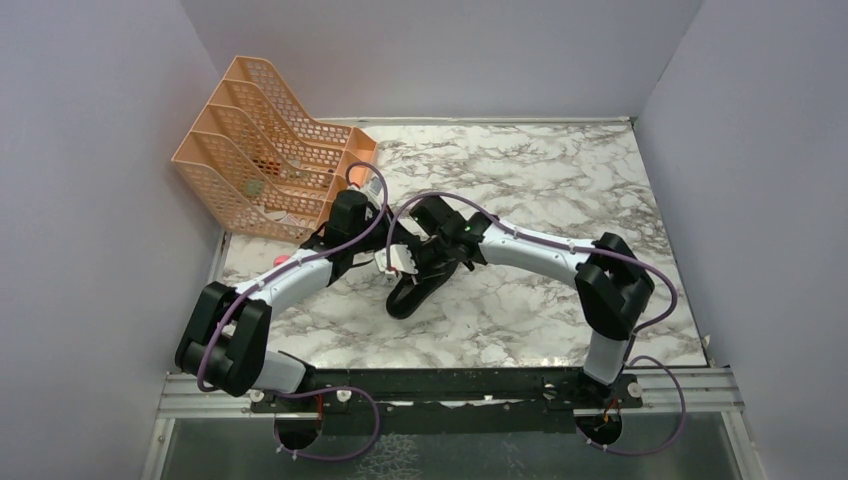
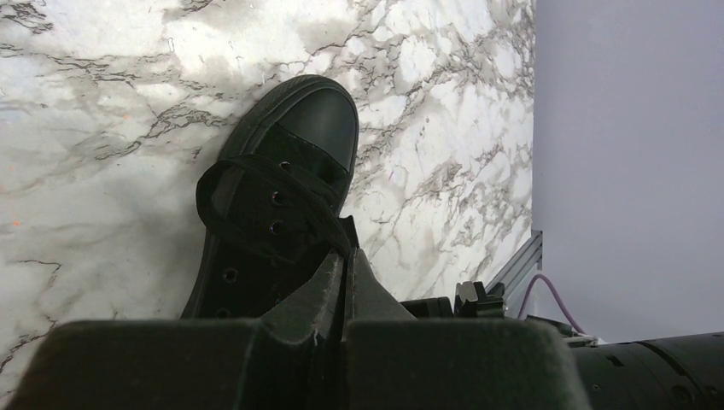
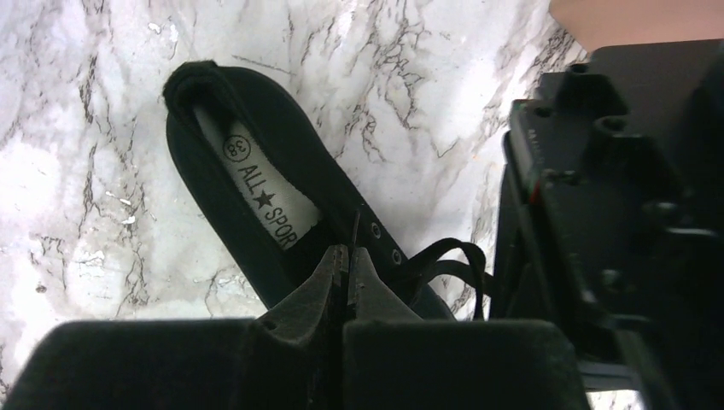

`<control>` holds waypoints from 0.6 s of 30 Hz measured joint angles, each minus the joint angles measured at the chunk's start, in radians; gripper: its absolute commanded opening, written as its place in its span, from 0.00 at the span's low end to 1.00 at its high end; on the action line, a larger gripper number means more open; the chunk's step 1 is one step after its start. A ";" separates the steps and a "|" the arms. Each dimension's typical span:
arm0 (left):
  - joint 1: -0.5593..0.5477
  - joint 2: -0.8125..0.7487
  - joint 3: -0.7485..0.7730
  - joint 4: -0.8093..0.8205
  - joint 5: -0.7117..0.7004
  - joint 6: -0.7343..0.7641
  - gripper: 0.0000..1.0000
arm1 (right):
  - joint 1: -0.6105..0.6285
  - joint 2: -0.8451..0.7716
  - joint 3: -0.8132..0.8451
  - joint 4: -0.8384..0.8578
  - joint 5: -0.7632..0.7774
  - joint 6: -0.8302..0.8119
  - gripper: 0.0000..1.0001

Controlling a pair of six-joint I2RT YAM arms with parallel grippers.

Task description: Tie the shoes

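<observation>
The black low-cut shoe lies on the marble table between both grippers. In the left wrist view its toe points away and a lace loop crosses the eyelets. My left gripper is shut on nothing, and a black lace lies near its tips. In the right wrist view the shoe's opening with its printed insole shows. My right gripper is shut on a thin lace end that sticks up from its tips. More lace loops lie to the right. In the top view both grippers, left and right, meet over the shoe.
An orange mesh file rack stands at the back left, just behind the left arm. The left arm's black body fills the right side of the right wrist view. Grey walls enclose the table. A metal rail runs along the near edge.
</observation>
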 measured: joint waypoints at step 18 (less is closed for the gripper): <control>0.001 0.006 0.014 -0.035 0.013 0.060 0.00 | 0.008 -0.141 -0.092 0.049 -0.192 0.443 0.01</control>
